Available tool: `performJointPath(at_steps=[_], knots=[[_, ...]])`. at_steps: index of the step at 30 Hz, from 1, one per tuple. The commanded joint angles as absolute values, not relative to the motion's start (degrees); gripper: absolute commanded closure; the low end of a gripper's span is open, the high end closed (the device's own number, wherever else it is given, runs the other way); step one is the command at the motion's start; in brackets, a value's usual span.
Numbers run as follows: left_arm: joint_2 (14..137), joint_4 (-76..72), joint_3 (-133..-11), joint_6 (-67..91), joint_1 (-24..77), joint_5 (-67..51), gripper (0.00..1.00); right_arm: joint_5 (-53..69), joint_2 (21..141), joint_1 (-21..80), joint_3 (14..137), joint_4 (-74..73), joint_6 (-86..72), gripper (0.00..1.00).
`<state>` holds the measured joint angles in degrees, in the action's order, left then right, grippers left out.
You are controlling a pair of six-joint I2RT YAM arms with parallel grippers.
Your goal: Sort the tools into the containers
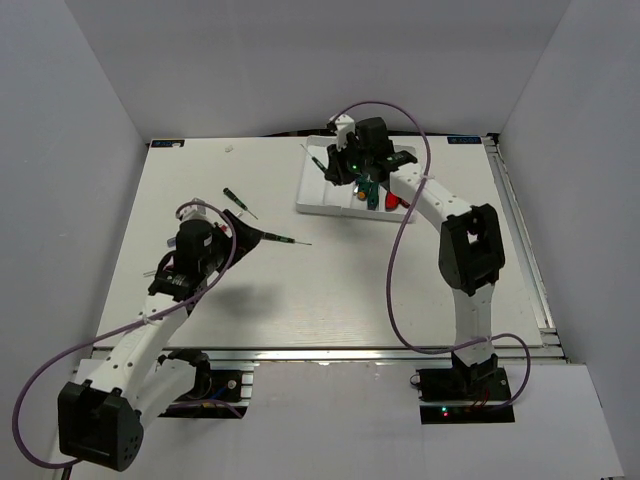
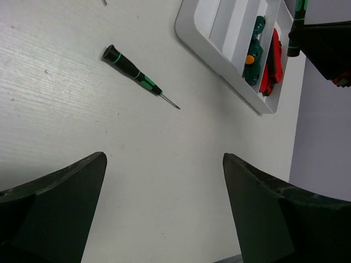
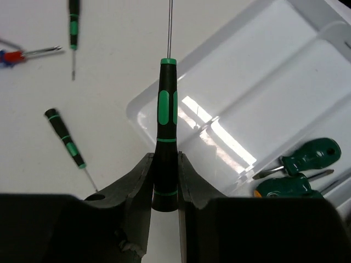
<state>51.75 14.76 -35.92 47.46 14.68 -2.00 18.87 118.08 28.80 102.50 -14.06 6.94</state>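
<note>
Right jaws hold a slim green-and-black screwdriver [image 3: 167, 109] over the corner of the white tray [image 3: 263, 66].
The jaws are nearly closed, pinching its handle. Stubby green screwdrivers [image 3: 307, 159] lie inside the tray. The left jaws are spread wide and hold nothing, well apart from the tray. Another slim screwdriver [image 2: 131, 70] lies on the worktop [image 2: 82, 137] near the tray.
</note>
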Motion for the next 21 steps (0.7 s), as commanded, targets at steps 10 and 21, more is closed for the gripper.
performJointPath(at_steps=[10, 21], knots=[[64.4, 15.0, -37.7, 68.7, 14.3, -4.4, 0.02, 2.1, 127.8, 25.3, 106.9, -7.0, -16.1, 1.00], [76.5, 17.6, -43.2, 73.0, 14.3, -5.9, 0.02, 7.4, 132.2, 23.8, 107.3, -4.1, -21.8, 0.55]])
